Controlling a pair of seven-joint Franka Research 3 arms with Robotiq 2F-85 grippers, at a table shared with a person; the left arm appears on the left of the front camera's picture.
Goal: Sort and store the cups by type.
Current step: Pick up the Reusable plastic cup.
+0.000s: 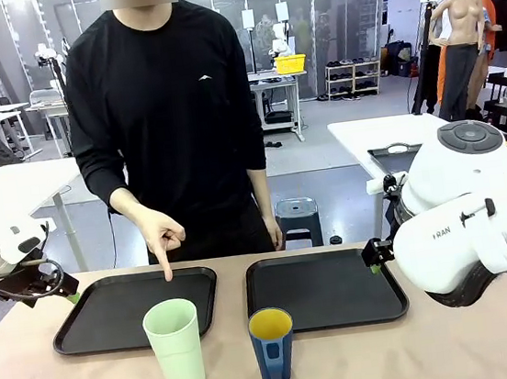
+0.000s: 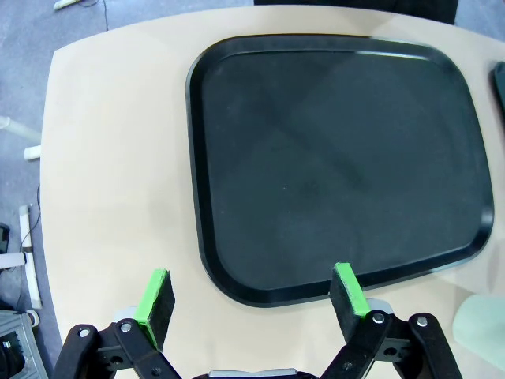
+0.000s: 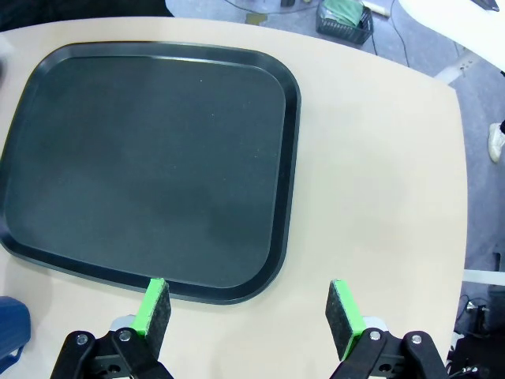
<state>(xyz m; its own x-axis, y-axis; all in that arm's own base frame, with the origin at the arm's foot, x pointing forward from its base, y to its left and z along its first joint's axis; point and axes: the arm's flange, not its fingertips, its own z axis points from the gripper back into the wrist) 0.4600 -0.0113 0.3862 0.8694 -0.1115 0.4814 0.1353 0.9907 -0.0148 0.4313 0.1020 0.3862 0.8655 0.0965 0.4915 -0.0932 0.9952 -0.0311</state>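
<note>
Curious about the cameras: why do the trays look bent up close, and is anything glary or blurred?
Front view: even light, sharp, soft shadows by the pale mint-green plastic tumbler and dark blue cup. Left wrist view: the wide lens bows the edges of the left black tray; sheen bands cross it. Right wrist view: the right black tray bows likewise; no glare.
</note>
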